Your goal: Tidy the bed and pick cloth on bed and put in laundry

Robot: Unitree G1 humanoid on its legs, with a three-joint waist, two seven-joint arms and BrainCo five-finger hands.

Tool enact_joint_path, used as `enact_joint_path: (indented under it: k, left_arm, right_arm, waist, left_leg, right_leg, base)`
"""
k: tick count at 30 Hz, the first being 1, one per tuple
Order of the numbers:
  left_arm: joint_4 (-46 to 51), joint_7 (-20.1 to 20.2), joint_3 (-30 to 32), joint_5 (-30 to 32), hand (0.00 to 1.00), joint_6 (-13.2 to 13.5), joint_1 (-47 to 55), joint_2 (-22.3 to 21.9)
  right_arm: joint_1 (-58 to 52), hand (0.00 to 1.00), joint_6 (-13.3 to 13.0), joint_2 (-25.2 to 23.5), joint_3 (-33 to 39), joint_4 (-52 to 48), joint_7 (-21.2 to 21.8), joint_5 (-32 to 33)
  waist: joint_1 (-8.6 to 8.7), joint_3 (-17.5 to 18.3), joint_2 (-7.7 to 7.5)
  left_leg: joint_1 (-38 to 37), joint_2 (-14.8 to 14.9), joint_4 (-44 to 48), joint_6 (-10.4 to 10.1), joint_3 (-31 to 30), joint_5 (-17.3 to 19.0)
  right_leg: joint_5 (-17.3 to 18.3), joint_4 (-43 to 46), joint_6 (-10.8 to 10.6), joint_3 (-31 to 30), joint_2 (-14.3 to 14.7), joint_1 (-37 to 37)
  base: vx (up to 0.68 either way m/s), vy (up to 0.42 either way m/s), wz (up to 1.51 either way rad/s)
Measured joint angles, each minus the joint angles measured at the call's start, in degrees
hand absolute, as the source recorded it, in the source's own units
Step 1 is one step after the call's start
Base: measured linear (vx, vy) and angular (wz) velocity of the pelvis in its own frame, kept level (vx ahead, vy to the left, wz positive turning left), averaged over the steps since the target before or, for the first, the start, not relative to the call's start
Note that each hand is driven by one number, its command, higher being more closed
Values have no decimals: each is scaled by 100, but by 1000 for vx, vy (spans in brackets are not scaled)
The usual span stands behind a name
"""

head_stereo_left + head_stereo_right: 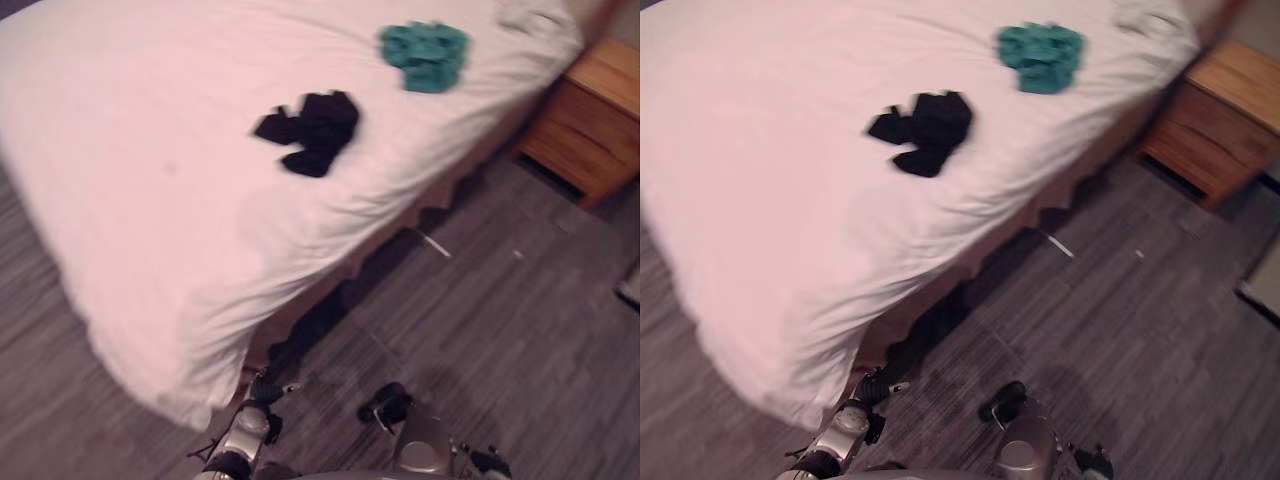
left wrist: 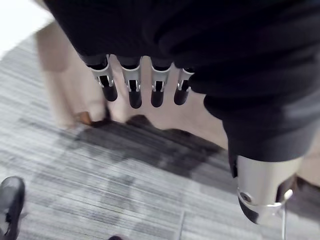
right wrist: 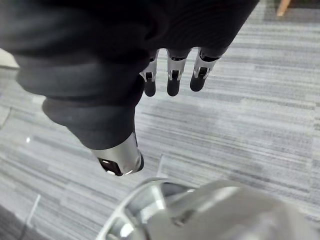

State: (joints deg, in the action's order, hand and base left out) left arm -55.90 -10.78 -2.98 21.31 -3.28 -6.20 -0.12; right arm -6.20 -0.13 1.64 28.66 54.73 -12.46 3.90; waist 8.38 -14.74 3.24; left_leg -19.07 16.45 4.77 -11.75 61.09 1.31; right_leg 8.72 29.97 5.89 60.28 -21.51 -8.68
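Black cloth (image 1: 312, 130) lies on bed (image 1: 130, 200), near its edge.

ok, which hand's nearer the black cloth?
Left, narrowly. The left hand hangs by the bed's near corner; the right hand hangs farther out over the floor, both short of the black cloth.

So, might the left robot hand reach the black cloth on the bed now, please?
Probably not yet: the left robot hand hangs low by the bed corner; the black cloth lies far up.
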Motion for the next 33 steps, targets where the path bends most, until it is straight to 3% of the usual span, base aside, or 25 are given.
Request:
enact_joint_path:
  k: [1,2,3,4,5,7,9,10,11,13,14,15,19,20,21,22,23,24,25,27,29,30,31,32,33]
  left_arm:
    - [5,40,17,58,0,8,-13,-95]
    - [15,52,40,86,0,16,-2,-161]
    - [18,41,101,73,0,14,113,-204]
    - [35,-70,117,-59,0,16,236,-281]
    - [66,-102,137,-99,0,22,283,-280]
    - [168,-348,354,-657,0,130,468,-297]
    - [421,-463,518,-959,0,190,733,-252]
    - [482,-559,594,-1115,0,271,760,-174]
    - [475,-592,605,-1176,0,289,768,-137]
    - [422,-606,758,-1218,0,328,808,-191]
    - [365,-607,782,-1238,0,354,830,-199]
    - [304,-598,787,-1237,0,391,731,-98]
    - [240,-567,861,-1150,0,432,718,-167]
    - [222,-566,996,-1151,0,438,750,-152]
    - [144,-578,987,-1151,0,423,772,-142]
    - [72,-580,977,-1141,0,375,791,-99]
    - [20,-576,952,-1145,0,342,821,18]
    - [34,-579,916,-1140,0,310,891,143]
    - [35,-580,888,-1120,0,285,890,201]
    - [22,-570,780,-898,0,207,817,275]
    - [-39,-532,740,-713,0,181,744,257]
    - [-44,-495,727,-656,0,181,727,250]
    - [-47,-384,724,-501,0,185,760,264]
    - [-57,-334,765,-469,0,191,768,270]
    - [-112,-267,770,-440,0,197,686,133]
  right_arm:
    - [-7,0,0,61,-12,6,-8,1]
    - [-11,0,8,32,-45,33,-6,2]
    - [-37,0,-2,-15,-61,17,-4,2]
    - [-81,0,0,1,-240,18,-9,0]
    - [-74,0,11,4,-393,45,-23,3]
    - [-22,0,37,164,-853,174,-122,-57]
    - [-13,0,35,219,-1002,261,-117,-165]
    - [8,0,38,245,-1013,287,-118,-314]
    - [2,0,36,275,-1029,289,-112,-385]
    - [-39,0,14,383,-1098,218,-86,-488]
    - [-24,0,13,445,-1120,215,-87,-513]
    - [-130,0,59,362,-1227,256,-97,-532]
    - [-236,0,53,243,-1268,276,-90,-684]
    - [-295,0,45,224,-1297,272,-91,-696]
    - [-300,0,34,227,-1287,229,-94,-716]
    - [-300,0,19,243,-1287,138,-99,-721]
    - [-322,0,-21,177,-1282,-7,-102,-722]
    - [-297,0,-63,109,-1282,-42,-114,-722]
    - [-287,0,-63,100,-1292,-64,-116,-719]
    - [-192,0,-59,108,-1291,-68,-118,-716]
    - [-127,0,-54,128,-1291,-103,-119,-716]
    - [-58,0,-54,143,-1291,-127,-105,-716]
    - [-13,0,23,119,-1297,-126,-95,-725]
    - [17,0,66,129,-1296,-109,-83,-728]
    - [219,0,82,253,-1249,-39,-68,-732]
  waist:
    - [16,27,-5]
    - [-21,57,5]
    - [-53,102,128]
    - [-139,142,233]
    - [-208,148,262]
    - [-490,66,149]
    - [-689,31,69]
    - [-822,27,26]
    - [-856,22,40]
    - [-915,73,275]
    - [-995,133,389]
    - [-866,162,112]
    - [-924,160,-3]
    - [-935,159,-150]
    - [-937,190,-139]
    - [-897,169,-197]
    - [-759,155,-233]
    - [-628,124,-223]
    - [-603,113,-282]
    - [-601,63,-328]
    - [-577,-3,-214]
    - [-532,-18,-190]
    - [-466,-14,-286]
    - [-445,-27,-322]
    - [-476,-142,13]
  left_leg:
    - [-125,205,638,-13,185,6]
    - [-176,660,1761,31,339,-45]
    - [-140,1201,2834,358,251,-299]
    - [184,1685,4054,903,-419,-661]
    - [524,1693,4668,1153,-1035,-293]
    - [1748,743,5210,1187,-3167,792]
    - [2347,118,4661,1155,-4193,1142]
    - [2591,-185,3763,1085,-4659,1178]
    - [2671,-251,3233,1051,-4869,1159]
    - [2889,-229,1525,572,-5344,785]
    - [2886,-231,1486,540,-5418,612]
    - [2783,-391,1237,574,-5068,651]
    - [2447,-838,907,868,-4958,732]
    - [2197,-1051,865,1079,-4863,866]
    - [1887,-1165,718,1032,-4854,1069]
    - [1781,-1248,713,1074,-4971,1154]
    - [1566,-1333,687,1145,-5189,1233]
    - [1268,-1342,614,1158,-5393,1270]
    - [1111,-1336,537,1153,-5535,1309]
    - [650,-1134,180,1097,-5852,1353]
    - [443,-849,27,1094,-5886,1351]
    - [376,-724,-1,1092,-5854,1351]
    - [145,-649,-90,1048,-5724,1356]
    - [-9,-600,-82,891,-5667,1380]
    - [-125,-298,49,600,-5503,1238]
  right_leg:
    - [87,43,-50,-309,65,-39]
    - [116,-26,-26,-725,261,-84]
    - [121,-255,-8,-1105,576,-72]
    - [76,-641,75,-1664,1057,-70]
    - [25,-805,123,-1978,1242,-62]
    - [-7,-1226,178,-3127,1736,122]
    - [-12,-1514,111,-3784,1956,400]
    - [-120,-1619,-60,-4161,1997,495]
    - [-154,-1684,-113,-4340,2047,511]
    - [-302,-2000,-348,-4856,2457,551]
    - [-340,-2078,-430,-5122,2562,589]
    - [-489,-2301,-599,-5363,2316,663]
    - [-432,-2524,-897,-5400,1918,947]
    - [7,-1947,-1243,-5398,1651,939]
    - [312,-618,-1574,-5466,1473,571]
    - [277,353,-1611,-5550,1353,214]
    - [-215,1752,-1709,-5621,1183,-303]
    - [-129,2648,-1625,-5565,1042,-712]
    - [62,2836,-1503,-5451,993,-866]
    - [432,2219,-1101,-4949,940,-1209]
    - [359,947,-1074,-4907,1170,-1370]
    - [102,86,-1109,-4997,1242,-1452]
    - [-747,-1575,-1188,-5265,1246,-1432]
    - [-1401,-1613,-1158,-5269,1241,-1399]
    - [-1253,-1236,-930,-5199,1491,-1401]
  base:
    - [251,-245,-162]
    - [260,-188,-195]
    - [263,-183,-246]
    - [180,-89,-232]
    - [143,-28,-257]
    - [169,47,-261]
    - [187,117,-255]
    - [156,175,-247]
    - [130,189,-247]
    - [150,202,-184]
    - [337,301,-132]
    - [364,280,-91]
    - [288,195,7]
    - [336,179,33]
    - [332,179,38]
    - [339,164,61]
    - [393,131,102]
    - [544,52,109]
    - [531,-43,93]
    - [605,-171,87]
    - [498,-205,67]
    - [731,-384,69]
    - [778,-408,64]
    - [822,-429,28]
    - [560,-285,-10]
